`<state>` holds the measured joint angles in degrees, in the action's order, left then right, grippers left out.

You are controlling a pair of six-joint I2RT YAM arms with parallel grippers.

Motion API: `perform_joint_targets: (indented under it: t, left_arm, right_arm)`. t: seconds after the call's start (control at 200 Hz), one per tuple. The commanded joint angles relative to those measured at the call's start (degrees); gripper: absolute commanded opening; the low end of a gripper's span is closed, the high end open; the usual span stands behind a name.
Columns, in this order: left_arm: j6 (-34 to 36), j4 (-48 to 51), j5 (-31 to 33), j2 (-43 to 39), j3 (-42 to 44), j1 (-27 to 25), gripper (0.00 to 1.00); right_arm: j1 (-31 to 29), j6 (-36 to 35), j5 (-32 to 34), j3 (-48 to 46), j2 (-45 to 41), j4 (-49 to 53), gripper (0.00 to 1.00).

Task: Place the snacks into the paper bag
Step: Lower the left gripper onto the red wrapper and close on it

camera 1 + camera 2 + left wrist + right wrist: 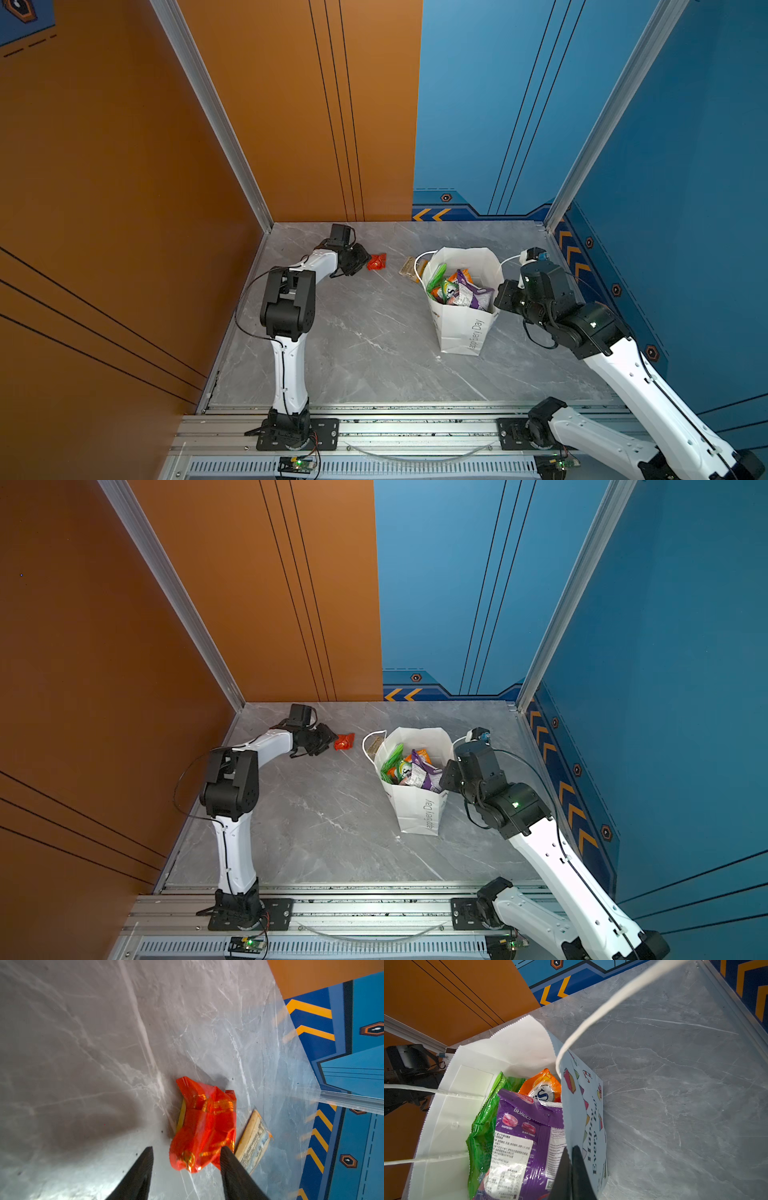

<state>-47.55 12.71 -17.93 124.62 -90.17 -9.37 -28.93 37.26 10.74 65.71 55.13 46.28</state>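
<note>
A red packet lies on the grey table at the back. My left gripper stands open around its near end, one finger against the wrapper. The white paper bag stands upright and holds green, purple and orange snacks. My right gripper is shut on the bag's right wall at the rim.
A tan packet lies flat between the red packet and the bag, by the bag's left cord handle. The orange wall stands close behind the left gripper. The blue wall is right of the right arm.
</note>
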Motion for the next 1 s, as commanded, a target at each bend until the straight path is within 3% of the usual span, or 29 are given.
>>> perform_joint_targets:
  t: [0.0, 0.205, 0.375, 0.636, 0.996]
  left_arm:
    - [1.5, 3.7, -1.7, 2.9, -3.2, -0.7, 0.42]
    - [1.9, 3.9, -1.2, 2.6, -2.3, -1.5, 0.14]
    - [2.9, 3.9, -0.5, 0.4, 0.3, -3.9, 0.02]
    - [-0.1, 1.4, 4.0, -12.2, 13.4, -5.4, 0.00]
    - [2.0, 1.5, 9.0, -38.8, 36.3, -7.1, 0.00]
  right_arm:
    - [0.1, -0.9, 0.2, 0.5, 0.7, 0.4, 0.00]
    - [0.4, -1.0, -0.2, 0.4, 0.9, 0.2, 0.00]
    - [0.3, -0.5, -0.8, 0.0, 0.7, -0.3, 0.00]
    - [0.3, -0.5, 0.0, -0.8, -0.8, 0.6, 0.00]
    - [0.5, -0.6, 0.7, -0.8, -2.5, 1.5, 0.00]
